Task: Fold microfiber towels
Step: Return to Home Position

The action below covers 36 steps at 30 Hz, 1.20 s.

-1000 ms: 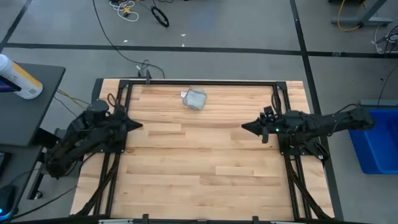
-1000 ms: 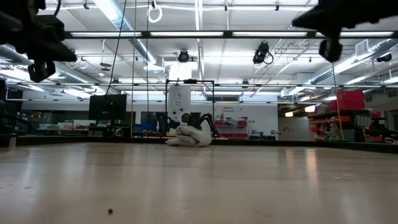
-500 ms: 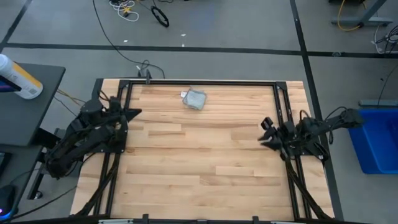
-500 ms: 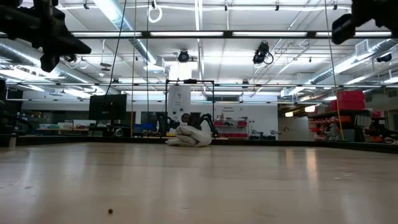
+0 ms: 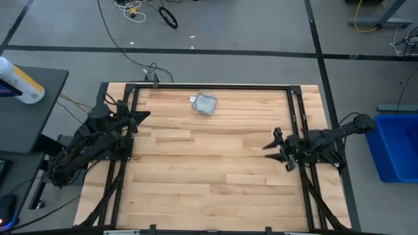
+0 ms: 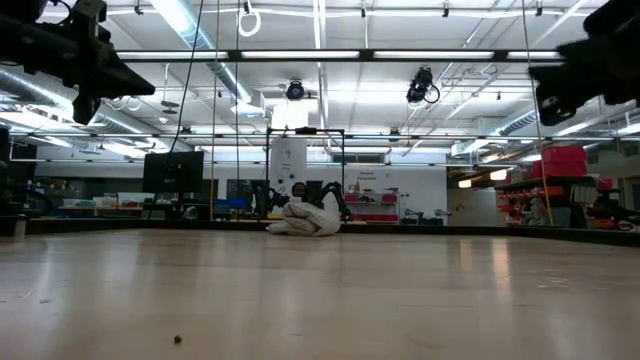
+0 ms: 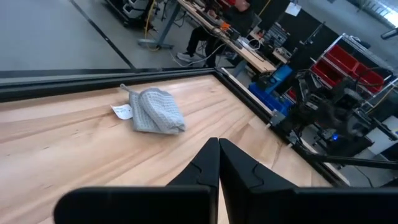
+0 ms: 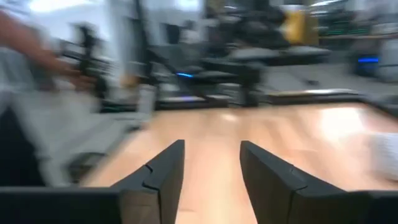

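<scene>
Towel (image 5: 206, 104) sits as a small crumpled bundle on the counter (image 5: 215, 176), near its far edge, touched by neither arm; we judge the folding not yet begun. It lies ahead of the left claw (image 5: 142, 116), the nearer one, whose fingers are pressed together; the right claw (image 5: 269, 145), fingers apart, hangs well away across the counter. From above the bundle looks nearly square, so we read no clear long axis; only the left wrist view shows its ribbed weave; only the low view shows its lumpy height.
</scene>
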Each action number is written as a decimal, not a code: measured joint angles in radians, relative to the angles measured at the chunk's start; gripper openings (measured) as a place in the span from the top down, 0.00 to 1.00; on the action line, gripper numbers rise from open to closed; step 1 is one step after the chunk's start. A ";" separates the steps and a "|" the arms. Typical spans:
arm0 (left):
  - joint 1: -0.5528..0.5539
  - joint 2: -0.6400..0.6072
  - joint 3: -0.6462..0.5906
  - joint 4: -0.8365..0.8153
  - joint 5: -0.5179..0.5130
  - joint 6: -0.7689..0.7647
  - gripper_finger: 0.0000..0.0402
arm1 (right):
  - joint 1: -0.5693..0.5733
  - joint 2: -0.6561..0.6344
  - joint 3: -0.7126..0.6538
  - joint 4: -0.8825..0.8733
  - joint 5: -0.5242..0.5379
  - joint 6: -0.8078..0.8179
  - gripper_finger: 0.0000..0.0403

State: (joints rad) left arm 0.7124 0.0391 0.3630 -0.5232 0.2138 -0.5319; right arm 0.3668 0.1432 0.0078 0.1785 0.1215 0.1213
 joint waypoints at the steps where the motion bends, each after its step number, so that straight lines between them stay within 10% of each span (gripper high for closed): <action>1: 0.000 0.000 0.000 0.000 0.000 -0.004 0.98 | -0.011 0.000 0.000 -0.022 0.037 -0.015 0.59; 10: 0.000 0.000 0.000 0.000 0.013 -0.041 0.98 | -0.216 0.000 0.000 -0.068 0.328 -0.236 0.51; 27: -0.001 0.005 0.137 0.039 0.129 0.069 0.99 | -0.390 0.132 -0.001 -0.110 0.320 0.093 0.42; 36: -0.032 0.025 -0.090 0.300 -0.149 0.011 0.99 | -0.390 0.165 -0.001 -0.108 0.320 0.115 0.49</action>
State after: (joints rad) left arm 0.6807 0.0638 0.2734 -0.2234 0.0649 -0.5213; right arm -0.0231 0.3077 0.0071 0.0704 0.4412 0.2359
